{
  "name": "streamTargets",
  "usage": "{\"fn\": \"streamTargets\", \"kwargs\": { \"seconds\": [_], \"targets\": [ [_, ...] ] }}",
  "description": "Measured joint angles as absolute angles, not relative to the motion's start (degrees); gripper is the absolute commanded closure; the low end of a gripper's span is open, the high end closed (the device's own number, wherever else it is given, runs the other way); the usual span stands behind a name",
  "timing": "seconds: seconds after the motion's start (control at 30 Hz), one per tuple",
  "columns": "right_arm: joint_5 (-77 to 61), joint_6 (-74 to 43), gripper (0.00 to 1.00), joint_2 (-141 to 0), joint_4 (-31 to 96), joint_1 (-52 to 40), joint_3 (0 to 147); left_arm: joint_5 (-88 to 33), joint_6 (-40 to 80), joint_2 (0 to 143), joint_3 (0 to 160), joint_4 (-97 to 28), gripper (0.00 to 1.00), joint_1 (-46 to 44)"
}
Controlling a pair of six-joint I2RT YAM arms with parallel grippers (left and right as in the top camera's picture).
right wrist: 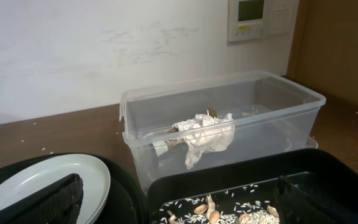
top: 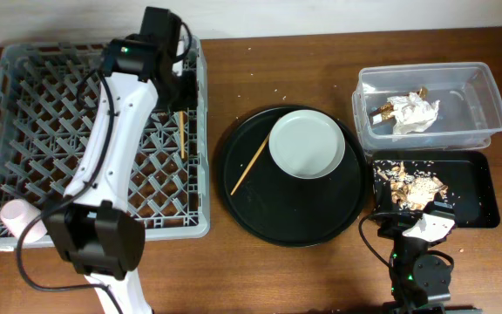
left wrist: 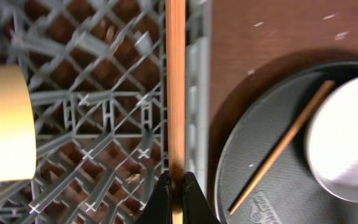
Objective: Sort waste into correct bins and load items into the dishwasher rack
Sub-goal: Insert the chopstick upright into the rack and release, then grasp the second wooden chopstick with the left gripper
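My left gripper point(top: 179, 94) is shut on one wooden chopstick point(left wrist: 175, 93) and holds it over the right edge of the grey dishwasher rack point(top: 50, 105). The other chopstick point(top: 249, 166) lies on the round black tray beside the pale plate point(top: 307, 144). A pink cup point(top: 14, 215) lies at the rack's front left corner. A pale yellow bowl point(left wrist: 2, 130) shows in part in the rack. The napkin point(top: 412, 113) and the wrapper point(top: 383, 111) lie in the clear tub point(top: 486, 87). Food scraps point(top: 412, 185) lie in the black tray point(top: 473, 199). My right gripper point(right wrist: 179, 208) is open and empty above that tray's near edge. The light-blue cup is out of view.
The round black tray point(top: 268, 209) sits between the rack and the two bins. Small crumbs are scattered on the brown table near the bins. My left arm stretches across the middle of the rack and hides part of it.
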State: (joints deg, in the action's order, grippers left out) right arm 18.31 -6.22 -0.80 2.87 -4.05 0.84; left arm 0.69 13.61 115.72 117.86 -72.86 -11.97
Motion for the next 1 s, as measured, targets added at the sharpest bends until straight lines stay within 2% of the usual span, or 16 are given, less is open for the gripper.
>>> {"fn": "streamTargets", "kwargs": {
  "seconds": [0.07, 0.1, 0.17, 0.23, 0.3, 0.5, 0.7, 0.77, 0.87, 0.9, 0.97, 1.0],
  "targets": [
    [18.28, -6.22, 0.01, -0.80, 2.90, -4.05, 0.84, 0.67, 14.61, 117.73, 115.20, -71.07, 1.00, -11.84],
    [18.31, -6.22, 0.01, -0.80, 2.87, -4.05, 0.84, 0.67, 14.63, 118.67, 114.08, -70.65, 0.86, -11.94],
    [18.31, -6.22, 0.02, -0.80, 2.90, -4.05, 0.84, 0.69, 14.52, 121.08, 112.86, -70.26, 0.77, -12.21],
    [18.31, -6.24, 0.02, -0.80, 2.87, -4.05, 0.84, 0.67, 15.18, 122.02, 112.57, -70.04, 0.58, -12.21],
    [18.31, -6.22, 0.02, -0.80, 2.90, -4.05, 0.84, 0.14, 15.68, 122.04, 112.71, -70.59, 0.47, -12.21],
    [18.31, -6.24, 0.02, -0.80, 2.87, -4.05, 0.84, -3.73, 13.32, 122.10, 121.67, -78.52, 0.46, -14.02],
    [18.31, -6.22, 0.02, -0.80, 2.87, -4.05, 0.84, -1.72, 8.12, 122.10, 122.04, -76.90, 0.46, -28.62],
    [18.31, -6.17, 0.02, -0.80, 2.90, -4.05, 0.84, -0.62, 7.92, 122.10, 119.11, -72.36, 0.47, -30.06],
    [18.31, -6.22, 0.01, -0.80, 2.87, -4.05, 0.84, 0.08, 7.90, 122.17, 110.54, -67.37, 0.54, -30.04],
    [18.31, -6.22, 0.02, -0.80, 2.90, -4.05, 0.84, 0.30, 7.75, 122.17, 106.94, -66.59, 0.53, -30.04],
    [18.31, -6.22, 0.02, -0.80, 2.90, -4.05, 0.84, 0.51, 7.66, 122.26, 103.57, -66.13, 0.45, -30.04],
    [18.31, -6.20, 0.02, -0.80, 2.87, -4.05, 0.84, 0.67, 7.22, 122.28, 102.89, -66.08, 0.45, -30.04]
  ]
}}
